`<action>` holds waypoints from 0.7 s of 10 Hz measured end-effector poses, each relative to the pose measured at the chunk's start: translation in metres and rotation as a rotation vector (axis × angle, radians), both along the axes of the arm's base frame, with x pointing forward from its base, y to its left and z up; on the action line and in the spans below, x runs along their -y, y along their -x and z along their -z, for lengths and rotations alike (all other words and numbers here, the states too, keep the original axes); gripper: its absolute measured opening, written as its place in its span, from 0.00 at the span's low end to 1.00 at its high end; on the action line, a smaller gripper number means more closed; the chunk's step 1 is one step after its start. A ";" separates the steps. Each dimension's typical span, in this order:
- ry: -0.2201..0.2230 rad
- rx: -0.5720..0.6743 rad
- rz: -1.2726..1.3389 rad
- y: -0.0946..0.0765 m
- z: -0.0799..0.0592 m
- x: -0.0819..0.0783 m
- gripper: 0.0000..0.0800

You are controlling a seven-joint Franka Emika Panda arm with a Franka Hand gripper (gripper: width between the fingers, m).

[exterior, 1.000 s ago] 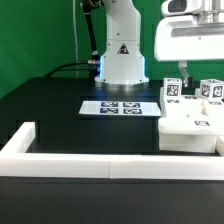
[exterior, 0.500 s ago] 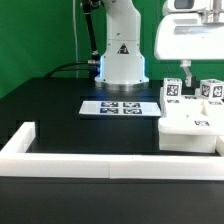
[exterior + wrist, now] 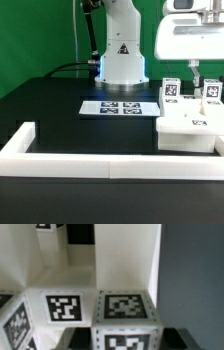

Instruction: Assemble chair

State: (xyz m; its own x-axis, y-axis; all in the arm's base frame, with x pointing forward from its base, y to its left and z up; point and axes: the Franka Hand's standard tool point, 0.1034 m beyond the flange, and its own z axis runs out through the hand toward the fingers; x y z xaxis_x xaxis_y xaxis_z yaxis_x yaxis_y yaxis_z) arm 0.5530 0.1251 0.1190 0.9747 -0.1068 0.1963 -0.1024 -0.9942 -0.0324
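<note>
Black matte table before a green backdrop, edged at the front by a long low white rail. Thin flat white marker board lying flat near the white robot base. At the exterior view's right, small chair of matte white blocky plastic parts, flat slab low, square legs standing up with black-and-white tags on their ends. Two-finger gripper down at those legs, partly closed, pinching a leg. Up close in the wrist view, tagged white blocks.
</note>
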 end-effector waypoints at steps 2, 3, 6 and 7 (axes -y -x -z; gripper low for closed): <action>-0.028 -0.001 0.143 -0.001 0.000 0.003 0.36; -0.043 -0.003 0.241 -0.001 0.000 0.008 0.36; -0.082 -0.004 0.468 -0.002 0.001 0.014 0.36; -0.084 -0.004 0.485 -0.002 0.001 0.016 0.40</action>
